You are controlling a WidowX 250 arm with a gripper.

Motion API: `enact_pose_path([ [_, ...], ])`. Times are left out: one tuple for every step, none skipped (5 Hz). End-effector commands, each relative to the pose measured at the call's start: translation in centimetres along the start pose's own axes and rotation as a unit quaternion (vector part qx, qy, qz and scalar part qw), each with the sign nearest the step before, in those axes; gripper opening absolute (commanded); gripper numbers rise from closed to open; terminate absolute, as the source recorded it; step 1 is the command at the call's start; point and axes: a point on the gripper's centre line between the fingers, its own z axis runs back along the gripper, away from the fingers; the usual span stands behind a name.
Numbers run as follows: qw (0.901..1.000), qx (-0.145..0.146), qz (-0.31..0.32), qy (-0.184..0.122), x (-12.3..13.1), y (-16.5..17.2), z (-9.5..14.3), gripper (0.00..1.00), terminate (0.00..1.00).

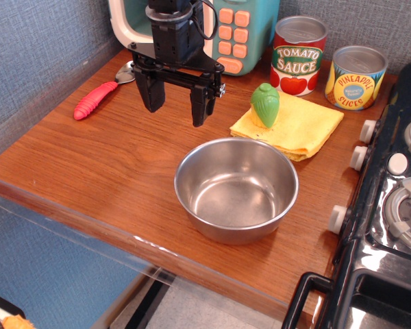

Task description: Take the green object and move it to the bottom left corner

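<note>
The green object is a small egg-shaped toy vegetable with a ribbed green top and yellow base. It stands on a folded yellow cloth at the back right of the brown wood countertop. My gripper hangs open and empty above the counter, to the left of the green object and apart from it. The counter's bottom left corner is at the left edge of the view.
A steel bowl sits in front of the cloth. A tomato sauce can and a pineapple can stand at the back. A red-handled spoon lies at the back left. A toy microwave is behind the gripper. A stove borders the right.
</note>
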Motion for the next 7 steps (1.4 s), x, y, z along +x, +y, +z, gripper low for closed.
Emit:
enact_pose_path([
  [1.0,0.0,0.0,0.0,0.0,0.0,0.0,1.0,0.0],
  [0.9995,0.007,-0.028,-0.015,2.7,-2.0,-0.7,1.0,0.0],
  [0.9988,0.01,-0.044,-0.021,5.7,-3.7,-1.6,1.0,0.0],
  [0.9979,0.008,-0.057,-0.031,8.3,-5.7,-2.0,1.0,0.0],
  [0.9978,0.0,-0.056,-0.035,9.8,-6.9,-2.2,1.0,0.0],
  [0.9983,-0.01,-0.046,-0.035,10.7,-7.0,-2.6,1.0,0.0],
  [0.9989,-0.005,-0.034,-0.033,10.6,-6.5,-2.9,1.0,0.0],
])
